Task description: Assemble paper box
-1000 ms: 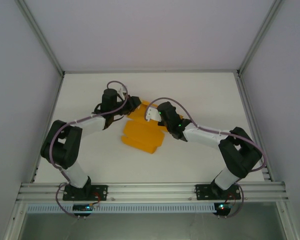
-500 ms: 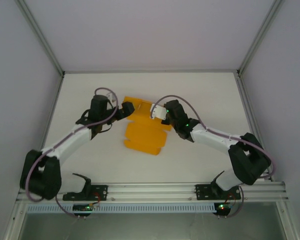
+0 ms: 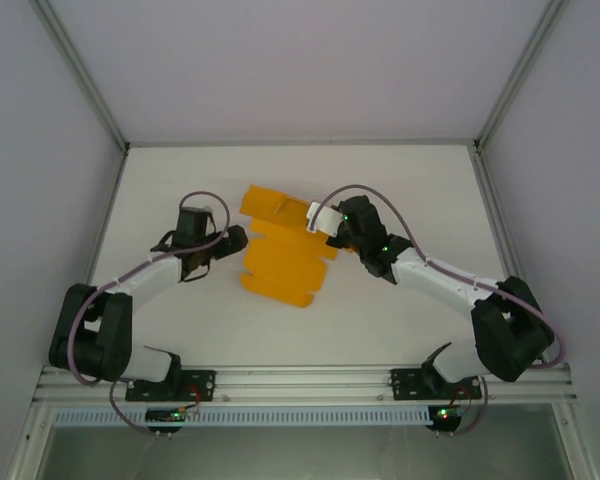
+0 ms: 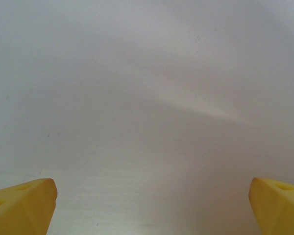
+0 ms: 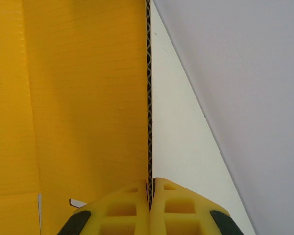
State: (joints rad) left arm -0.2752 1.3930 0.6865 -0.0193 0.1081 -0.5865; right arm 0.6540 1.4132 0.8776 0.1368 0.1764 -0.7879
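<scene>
Corrugated orange card: the paper box (image 3: 280, 255) is held up over the counter (image 3: 410, 190), likely light but stiff (crushable). Right gripper (image 5: 150, 188) jaws pinch its 2 o'clock edge, a sound hold; left gripper (image 3: 238, 240) jaws released at 9 o'clock.

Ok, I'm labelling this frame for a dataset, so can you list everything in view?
orange-yellow corrugated card sheet: one, orange-yellow, over the middle of the table
white table: one, white, under the sheet
silver metal rail: one, silver, near edge, carrying the arm bases
pale enclosure walls: three, grey-white, back and both sides
robot arms: two, black and white, reaching in from either side
left jaws: one pair, yellow pads, open by the sheet's left edge, nothing between them
right jaws: one pair, yellow pads, shut on the sheet's right edge
</scene>
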